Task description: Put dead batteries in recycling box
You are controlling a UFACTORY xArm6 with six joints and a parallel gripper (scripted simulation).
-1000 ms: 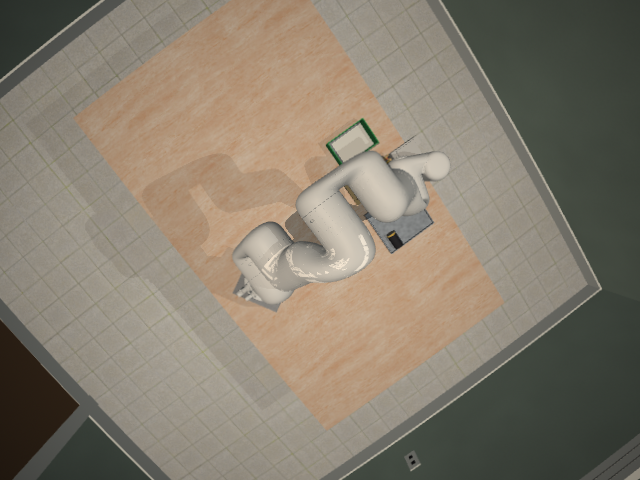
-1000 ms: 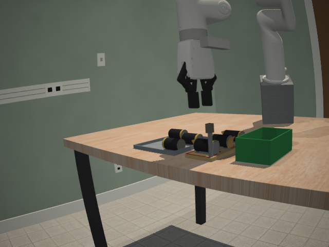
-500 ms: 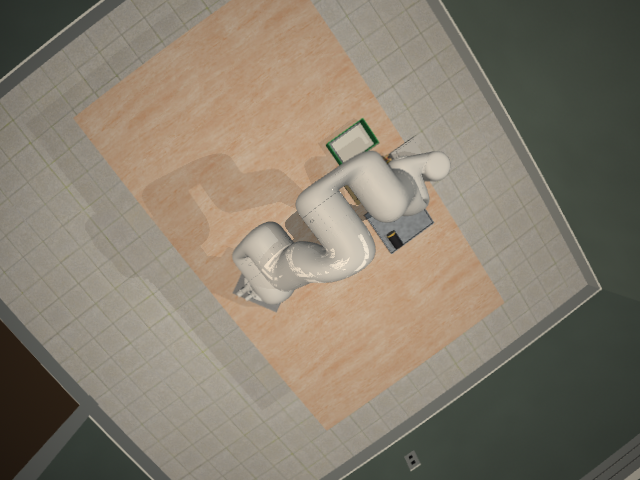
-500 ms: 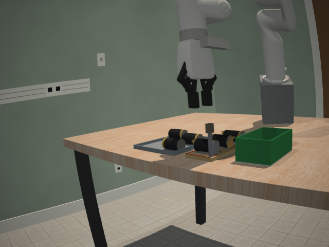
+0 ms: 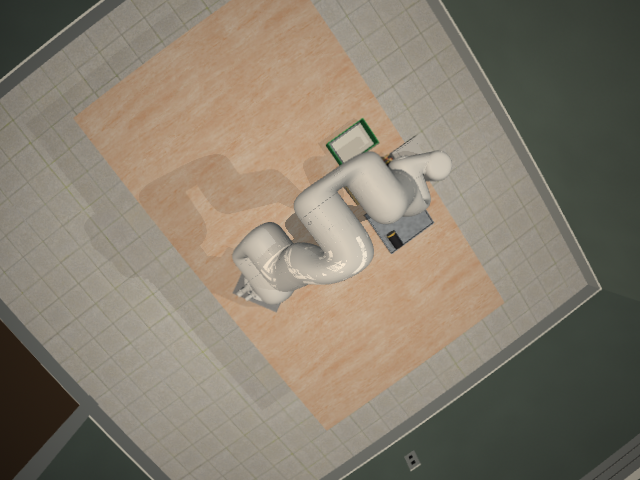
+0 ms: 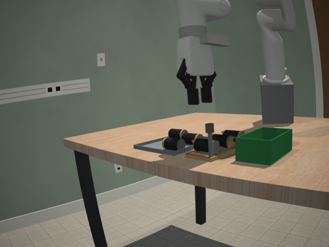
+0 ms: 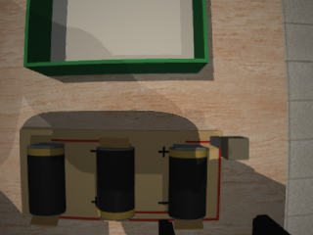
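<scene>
"One battery [image 5: 394, 239] [image 6: 177, 133] shows from the top, doesn't it?"

"Yes, in the grey tray [image 5: 408, 226] [image 6: 153, 151], near its corner. The arm [image 5: 341, 232] [image 6: 191, 16] hides much of the rest. The green box [image 5: 370, 131] [image 6: 252, 150] [image 7: 117, 67] stands upright on the table [image 5: 206, 129] [image 6: 297, 170] [image 7: 245, 103]."

"And the exterior view?"

"Three batteries lie in the tray, and three more sit on the holder board [image 6: 200, 157] [image 7: 147, 181], between tray and box. The gripper [image 6: 199, 95] [image 7: 215, 227] hangs above them, fingers parted partway, holding nothing."

"What about the block-topped post [image 6: 209, 127] [image 7: 235, 148]?"

"It rises at the board's near end. I can't tell whether it glows."

"Now the wrist?"

"Three batteries side by side. The left [image 7: 46, 181] and right [image 7: 188, 183] have their gold bands toward the box; the middle one [image 7: 115, 181] has its band away from it."
</scene>
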